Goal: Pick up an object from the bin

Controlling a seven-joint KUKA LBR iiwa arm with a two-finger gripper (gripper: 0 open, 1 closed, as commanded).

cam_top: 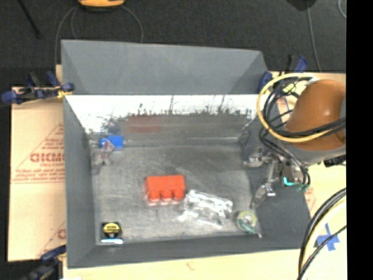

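Grey bin spreads out left of my claw. Farthest from it, a blue piece sits toward the back and a tape measure at the front. Nearer, a red block lies flat, long axis left to right, just beside a clear packet. Just below my claw, by the right wall, lies a greenish round thing; which way it points I cannot tell. Whether my claw is spread or pressed together I cannot tell.

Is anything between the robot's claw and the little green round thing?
Nothing visible. The gripper hangs by the bin's right wall, close to the green round thing; the clear plastic piece lies beside it, not between.
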